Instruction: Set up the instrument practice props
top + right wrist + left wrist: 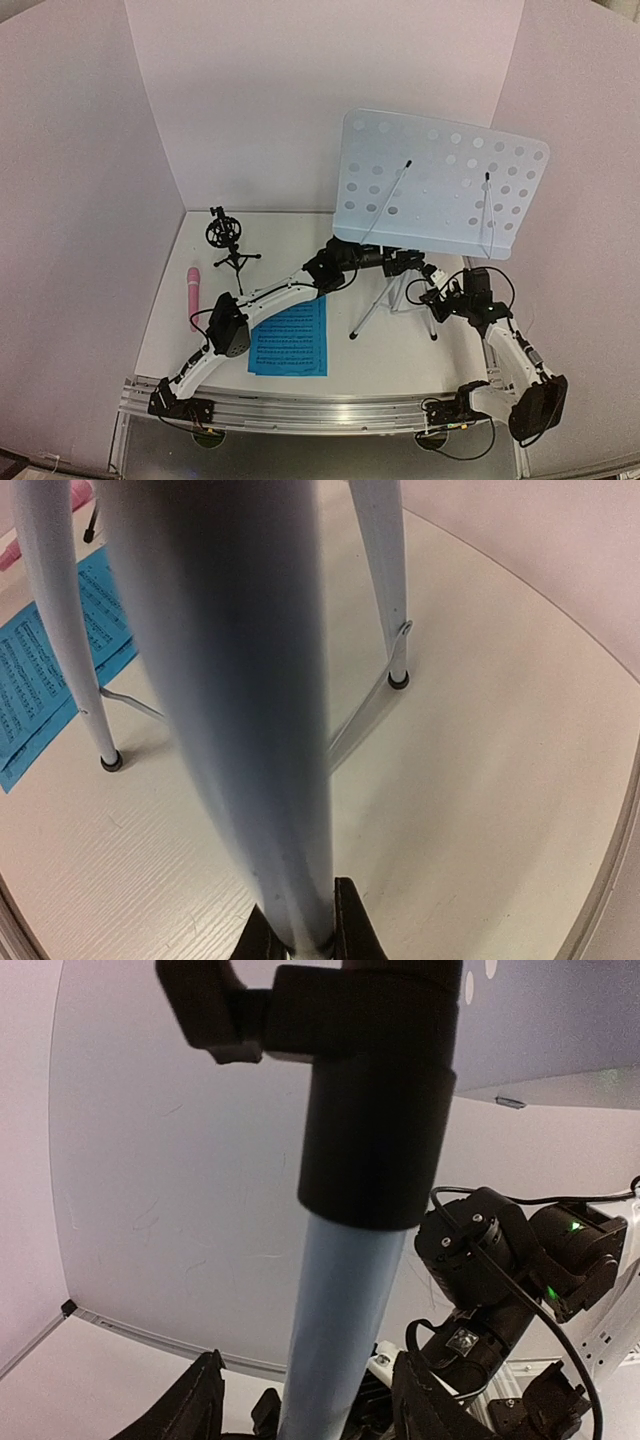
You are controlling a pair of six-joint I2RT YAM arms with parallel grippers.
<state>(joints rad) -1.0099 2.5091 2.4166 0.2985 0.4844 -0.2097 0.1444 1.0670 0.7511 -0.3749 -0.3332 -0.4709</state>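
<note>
A: Okay, quick one, where was the music stand [440, 180]?

B: Upright on the surface [400, 368], right of centre. Its pale-blue perforated tray was tilted, with two thin wire holders lying across it. The silver tripod legs [385, 580] were splayed, black feet down on the surface.

A: Right end effector [305, 930]?

B: Clenched on the music stand, on one of its tripod legs. The wrist view had the fingertips [350, 920] tight against the tube, one on each side.

A: Left end effector [310, 1405]?

B: On the stand's pole, below the black collar [375, 1110]. The jaws straddled the tube but weren't closed on it, and a gap showed between one of the fingers [190, 1405] and the tube. Marked it released. The left end effector sat higher.

A: Other props?

B: The blue sheet-music pages [290, 338] lay flat near the front edge, stacked slightly offset, between the two arms and just left of the stand's legs. The pink microphone [193, 290] lay flat at the far left by the side wall. The black tripod mic mount [228, 240] stood upright behind it toward the back wall, near the microphone but apart from it.

A: Left arm over the pages?

B: It crossed above their top-left corner in the top view. Couldn't tell whether it touched them.
</note>
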